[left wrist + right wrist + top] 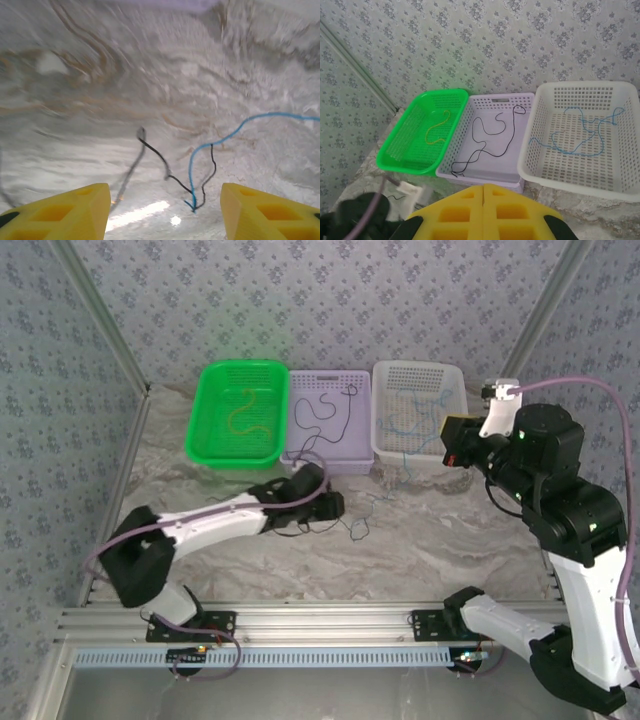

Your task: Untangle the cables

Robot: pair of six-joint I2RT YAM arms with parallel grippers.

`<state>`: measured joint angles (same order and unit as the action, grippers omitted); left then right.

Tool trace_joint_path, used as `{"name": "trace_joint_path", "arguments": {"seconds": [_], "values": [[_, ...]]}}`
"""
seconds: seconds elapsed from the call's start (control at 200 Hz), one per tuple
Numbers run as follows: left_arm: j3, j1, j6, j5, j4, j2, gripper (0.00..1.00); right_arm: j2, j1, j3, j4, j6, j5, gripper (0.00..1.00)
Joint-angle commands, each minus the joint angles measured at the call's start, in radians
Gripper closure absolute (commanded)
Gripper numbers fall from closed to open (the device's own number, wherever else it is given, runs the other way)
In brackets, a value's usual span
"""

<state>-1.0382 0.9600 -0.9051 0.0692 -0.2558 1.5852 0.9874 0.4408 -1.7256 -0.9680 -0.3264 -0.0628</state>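
Plainly the left claw (164, 196) is the nearer one: it hangs low over the surface (100, 75), its yellow fingers (75, 210) spread wide with nothing gripped. Just ahead, in the gap between them, a blue cable (220, 139) and a black cable (159, 156) meet in a small knot on the surface. From there the blue one runs up and off to the right, and the black one up to the left. The right claw (483, 194), fingers pressed together, is raised well apart, beside the white basket (376, 415). No writing can be read.
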Motion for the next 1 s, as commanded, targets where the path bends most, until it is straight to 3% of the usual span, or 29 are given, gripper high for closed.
{"name": "trace_joint_path", "arguments": {"seconds": [0.0,0.1,0.305,0.365,0.475,0.595,0.829,0.994], "values": [[-0.127,0.07,-0.126,0.139,-0.135,0.086,0.39,-0.02,-0.007,0.007,0.006,-0.017,0.009,1.0],[-0.142,0.092,-0.183,0.207,-0.161,0.142,0.4,-0.028,-0.009,0.009,0.007,-0.017,0.012,1.0],[-0.142,0.055,-0.177,0.178,-0.028,0.255,0.49,-0.043,-0.012,0.011,0.008,-0.013,0.009,1.0],[-0.165,0.047,-0.177,0.192,-0.056,0.292,0.61,-0.042,-0.014,0.001,0.005,-0.01,0.0,1.0],[-0.099,0.023,-0.183,0.224,0.003,0.286,1.0,-0.04,-0.019,-0.035,0.004,0.003,-0.022,1.0],[0.003,-0.001,-0.178,0.318,-0.016,0.204,1.0,-0.02,-0.025,-0.114,-0.01,0.038,-0.098,1.0],[0.238,-0.117,-0.129,0.321,-0.02,0.02,1.0,0.024,-0.03,-0.302,-0.004,0.121,-0.281,1.0],[0.327,-0.197,-0.094,0.296,-0.008,-0.051,1.0,0.056,-0.03,-0.396,0.018,0.148,-0.264,1.0]]}}
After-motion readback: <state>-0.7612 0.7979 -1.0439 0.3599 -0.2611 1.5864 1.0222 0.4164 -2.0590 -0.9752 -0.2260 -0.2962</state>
